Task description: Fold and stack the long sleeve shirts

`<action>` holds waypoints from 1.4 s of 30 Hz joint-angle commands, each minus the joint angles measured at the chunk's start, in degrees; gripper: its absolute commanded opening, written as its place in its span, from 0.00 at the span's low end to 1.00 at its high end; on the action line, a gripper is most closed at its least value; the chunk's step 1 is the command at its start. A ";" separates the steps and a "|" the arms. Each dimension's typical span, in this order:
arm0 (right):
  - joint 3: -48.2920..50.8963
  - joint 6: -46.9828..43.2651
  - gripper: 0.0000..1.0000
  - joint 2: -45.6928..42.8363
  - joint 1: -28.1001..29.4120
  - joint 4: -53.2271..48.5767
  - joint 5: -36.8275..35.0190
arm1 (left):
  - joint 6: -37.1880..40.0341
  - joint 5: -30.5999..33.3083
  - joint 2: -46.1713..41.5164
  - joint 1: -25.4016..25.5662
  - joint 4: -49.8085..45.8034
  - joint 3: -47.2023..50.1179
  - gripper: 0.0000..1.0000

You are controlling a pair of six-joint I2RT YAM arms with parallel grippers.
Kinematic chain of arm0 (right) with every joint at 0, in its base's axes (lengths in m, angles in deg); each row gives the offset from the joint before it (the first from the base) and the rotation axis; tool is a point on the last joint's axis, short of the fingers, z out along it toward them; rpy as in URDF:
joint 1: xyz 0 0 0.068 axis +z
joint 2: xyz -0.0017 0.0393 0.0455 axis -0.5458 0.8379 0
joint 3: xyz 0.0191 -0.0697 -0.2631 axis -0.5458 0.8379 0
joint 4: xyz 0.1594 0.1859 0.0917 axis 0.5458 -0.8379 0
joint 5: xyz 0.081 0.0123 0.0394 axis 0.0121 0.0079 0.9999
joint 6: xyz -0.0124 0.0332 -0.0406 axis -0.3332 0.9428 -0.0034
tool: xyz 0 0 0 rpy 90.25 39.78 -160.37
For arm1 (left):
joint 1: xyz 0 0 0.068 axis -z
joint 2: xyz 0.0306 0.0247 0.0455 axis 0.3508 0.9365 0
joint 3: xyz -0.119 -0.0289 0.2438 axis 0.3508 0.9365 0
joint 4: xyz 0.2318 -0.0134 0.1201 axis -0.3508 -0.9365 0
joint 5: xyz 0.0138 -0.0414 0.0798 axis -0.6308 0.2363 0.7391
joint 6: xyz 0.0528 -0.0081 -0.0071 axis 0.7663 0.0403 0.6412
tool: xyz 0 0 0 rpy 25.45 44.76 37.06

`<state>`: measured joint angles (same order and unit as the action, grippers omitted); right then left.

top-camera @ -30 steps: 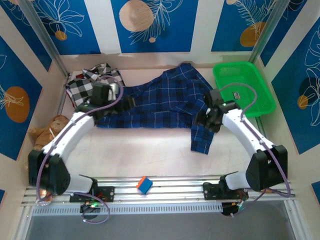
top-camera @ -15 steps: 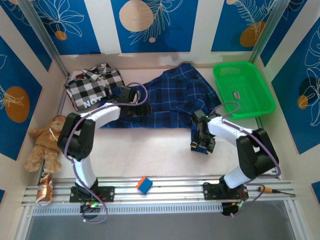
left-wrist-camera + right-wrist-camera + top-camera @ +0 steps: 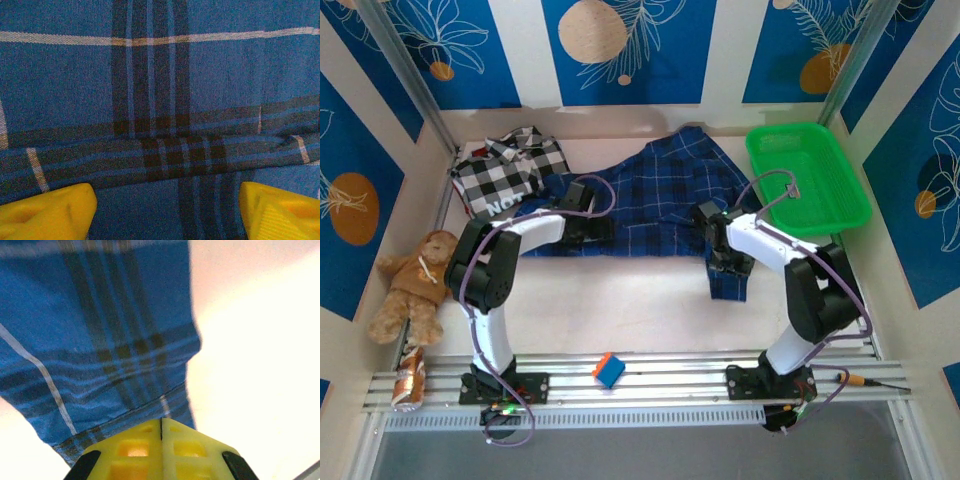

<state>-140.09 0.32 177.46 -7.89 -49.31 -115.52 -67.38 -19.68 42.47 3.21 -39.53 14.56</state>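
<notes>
Left fingers (image 3: 45, 212) stand open astride a fold at the plaid shirt's (image 3: 650, 195) 9 o'clock side; right fingers (image 3: 135, 452) are shut on nothing above its 4 o'clock sleeve.

Legible markings: one item, partial.
Checked shirt (image 3: 505, 170), black and white, far left of table: white lettering (image 3: 500, 207) beginning "NO", remainder not legible. Green basket (image 3: 810, 160): small dark label (image 3: 793, 190) inside, too small to read.
</notes>
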 commanded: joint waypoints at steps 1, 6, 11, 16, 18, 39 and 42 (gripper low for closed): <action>-4.58 -3.38 0.00 -2.27 0.13 -6.12 -11.16 | 0.46 1.04 1.04 -0.98 -3.44 3.48 0.78; -5.55 -6.83 0.15 -2.75 -3.67 -3.47 0.54 | 0.48 0.27 0.10 -1.51 -2.06 5.64 0.78; 5.21 -2.03 0.58 -7.59 -8.51 3.38 12.70 | 1.33 0.34 -1.09 -1.87 -2.03 8.32 0.79; 13.92 0.38 0.64 -9.91 -11.15 9.83 21.43 | 1.48 -0.17 -2.20 -2.61 -0.41 11.85 0.81; 15.62 1.59 0.65 -9.29 -11.09 10.95 23.14 | 1.45 -0.24 -2.65 -2.57 -0.03 12.86 0.81; 3.75 -0.73 0.00 -4.09 -7.00 8.61 3.16 | 2.78 -1.69 -8.28 -2.92 1.74 18.78 0.86; 0.03 -6.42 0.00 -4.98 -4.70 7.43 -2.44 | 2.84 -2.13 -8.34 -3.01 1.74 18.61 0.87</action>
<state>-136.94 -0.35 174.44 -14.27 -38.58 -109.42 -64.40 -20.46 32.68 1.27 -28.71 30.48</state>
